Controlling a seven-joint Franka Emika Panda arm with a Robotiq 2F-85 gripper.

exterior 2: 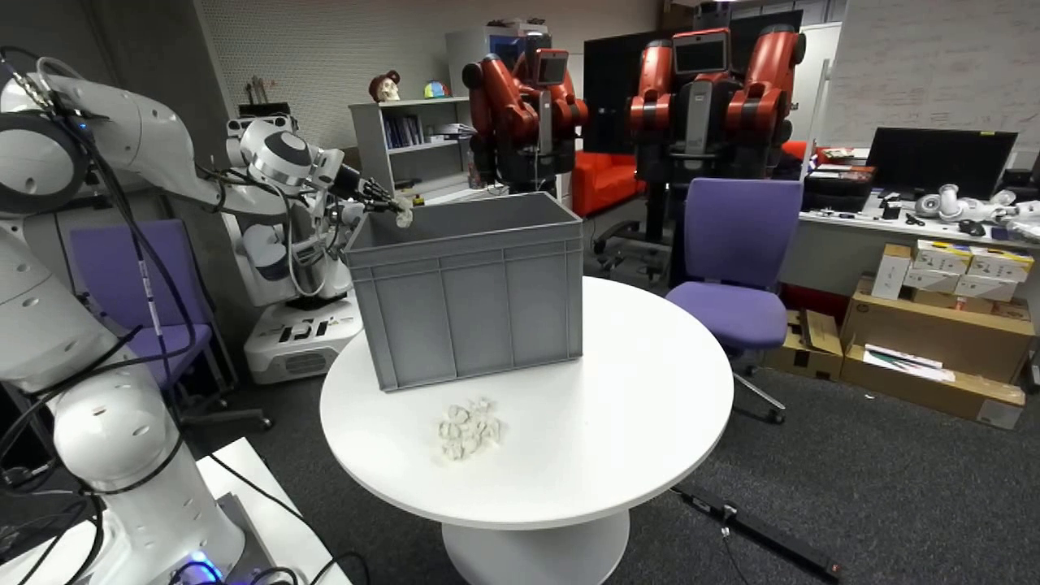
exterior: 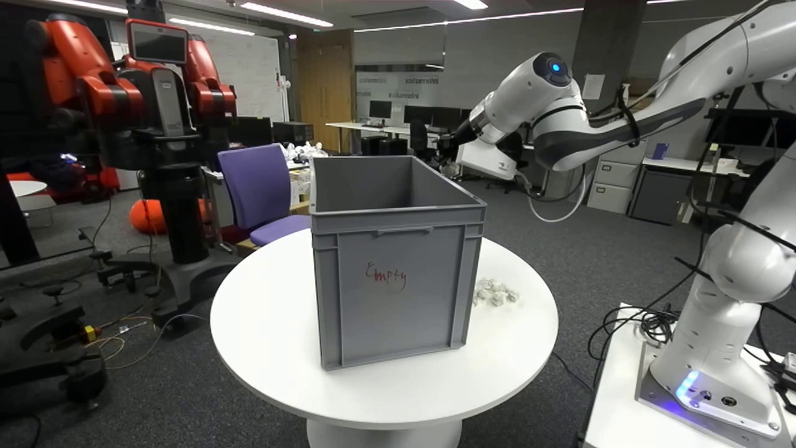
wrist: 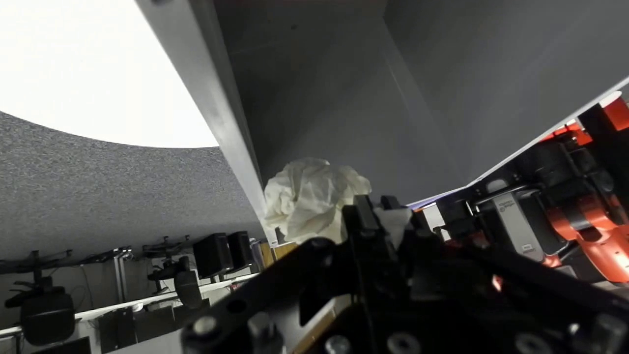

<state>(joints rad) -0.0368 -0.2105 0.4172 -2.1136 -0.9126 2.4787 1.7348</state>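
Closest of all, filling the lower middle of the wrist view, is the black hand [wrist: 377,209], its fingers pinched on a ball of crumpled white paper [wrist: 314,196]. Most of the paper bulges left of the fingertips, just below the frame's centre, so the hold looks to be on its edge; a steady squeeze and slow, smooth motion would suit such light, loose stuff. Beyond it gapes a deep grey bin [wrist: 339,98]. The paper is close to the bin's rim, and I cannot tell from these angles whether it lies fully over the opening, so generous clearance there seems wise. The bin stands on a round white surface [exterior 2: 634,390]; in an exterior view, a red handwritten "Empty" [exterior: 385,275] marks one end. On the surface, low and just left of centre in an exterior view, lies a loose heap of similar crumpled pieces [exterior 2: 470,429]. Farther back, the room holds grey carpet [exterior 2: 853,479], a purple chair [exterior 2: 742,231] right of centre, and, along the top of the frame, two red-and-black robots [exterior 2: 699,106].
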